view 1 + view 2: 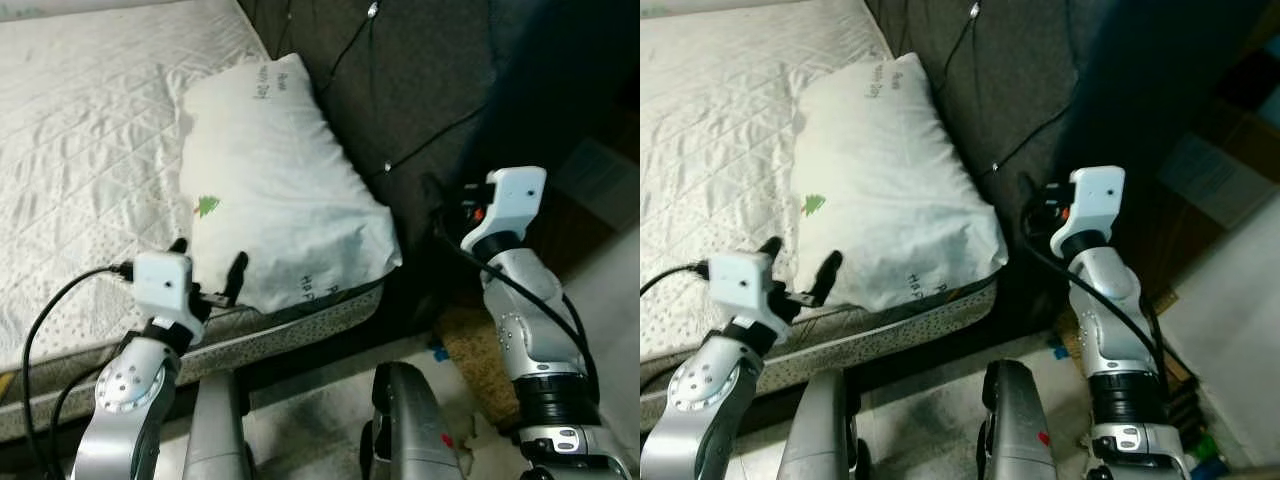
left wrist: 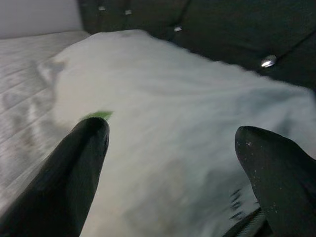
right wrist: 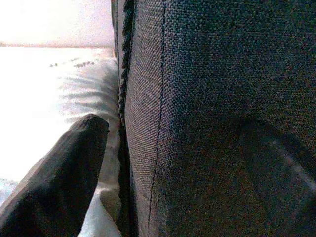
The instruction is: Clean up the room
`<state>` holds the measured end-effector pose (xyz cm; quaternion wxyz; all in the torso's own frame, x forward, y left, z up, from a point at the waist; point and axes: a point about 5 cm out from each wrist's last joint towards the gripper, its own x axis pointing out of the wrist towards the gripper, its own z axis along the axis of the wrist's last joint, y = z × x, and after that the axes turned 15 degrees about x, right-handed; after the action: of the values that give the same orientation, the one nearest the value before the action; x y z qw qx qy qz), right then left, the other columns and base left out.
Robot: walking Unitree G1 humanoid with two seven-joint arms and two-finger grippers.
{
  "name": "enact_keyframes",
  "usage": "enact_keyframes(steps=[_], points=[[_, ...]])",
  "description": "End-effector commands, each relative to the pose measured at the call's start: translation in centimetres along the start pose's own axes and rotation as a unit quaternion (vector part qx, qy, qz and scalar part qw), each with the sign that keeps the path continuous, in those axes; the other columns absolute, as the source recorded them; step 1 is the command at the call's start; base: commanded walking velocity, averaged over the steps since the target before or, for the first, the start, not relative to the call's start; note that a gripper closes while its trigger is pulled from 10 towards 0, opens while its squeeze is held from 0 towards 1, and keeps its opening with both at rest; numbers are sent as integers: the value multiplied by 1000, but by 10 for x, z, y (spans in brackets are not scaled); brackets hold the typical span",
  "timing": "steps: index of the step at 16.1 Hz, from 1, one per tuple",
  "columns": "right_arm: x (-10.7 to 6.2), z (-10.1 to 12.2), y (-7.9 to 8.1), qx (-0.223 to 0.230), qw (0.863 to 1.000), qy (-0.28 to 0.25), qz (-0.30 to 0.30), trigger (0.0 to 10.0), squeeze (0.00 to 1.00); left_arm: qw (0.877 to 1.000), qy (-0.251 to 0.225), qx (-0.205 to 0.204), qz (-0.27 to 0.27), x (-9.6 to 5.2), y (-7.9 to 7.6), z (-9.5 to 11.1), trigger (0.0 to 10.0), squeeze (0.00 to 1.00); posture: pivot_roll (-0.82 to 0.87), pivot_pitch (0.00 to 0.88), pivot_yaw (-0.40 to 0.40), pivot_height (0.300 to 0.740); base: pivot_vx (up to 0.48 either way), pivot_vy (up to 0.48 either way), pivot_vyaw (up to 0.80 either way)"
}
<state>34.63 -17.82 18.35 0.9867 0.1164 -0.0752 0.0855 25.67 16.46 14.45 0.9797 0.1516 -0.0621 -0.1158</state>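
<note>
Pillow (image 1: 275, 190) lies lengthwise along headboard (image 1: 420, 90).

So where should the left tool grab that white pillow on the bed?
Best at the white pillow's near corner, coming from the near edge of the quilted white mattress. The left tool sits open right there, and that corner bulges over the mattress edge, giving soft fabric to pinch. The right tool is against the dark headboard.

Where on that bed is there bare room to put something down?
The quilted mattress lies bare on the robot's left of the pillow, out to the picture's edge. It is crowded by the headboard, where the pillow lies against it, and at the near edge, where the open left gripper meets the pillow's corner.
</note>
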Motion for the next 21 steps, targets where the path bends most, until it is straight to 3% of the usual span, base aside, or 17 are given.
enact_keyframes(steps=[1,3,7,8,9,11,14,17,19,21], points=[[8,16,3,-18,1000,-22,8,10000,0,1000,-10,3,-18,2,-4,5,10000,0,139,140,-29,633,0,0,0],[1,-12,11,-13,999,29,20,10000,0,1000,-9,-11,-14,7,-9,4,10000,0,126,136,-9,633,0,0,0],[-31,-54,47,-43,989,82,117,10000,0,999,10,-30,25,-3,-13,-6,10000,0,125,139,5,633,0,0,0],[-33,-56,50,-38,989,80,118,10000,0,999,8,-25,33,-5,-13,-5,10000,0,132,138,-2,633,0,0,0],[-31,-53,51,-3,994,64,84,10000,0,998,7,-26,62,-7,-8,-4,10000,0,150,135,-19,633,0,0,0],[-32,-48,51,7,997,45,67,10000,0,996,9,-27,85,-10,-4,-4,10000,0,160,135,-27,633,0,0,0],[-39,-29,24,22,999,-14,-31,10000,0,989,28,-34,143,-23,8,-8,10000,0,155,146,-23,633,0,0,0],[-47,-22,21,22,999,-14,-23,10000,0,988,34,-40,148,-28,4,-9,10000,0,135,154,-24,645,0,0,0],[-61,-21,14,16,999,-5,-28,10000,0,984,50,-45,166,-37,4,-13,10000,0,128,153,-22,666,0,0,0],[-87,-27,4,5,999,21,-47,10000,0,982,60,-44,173,-46,5,-15,10000,0,127,162,-18,683,0,0,0]])
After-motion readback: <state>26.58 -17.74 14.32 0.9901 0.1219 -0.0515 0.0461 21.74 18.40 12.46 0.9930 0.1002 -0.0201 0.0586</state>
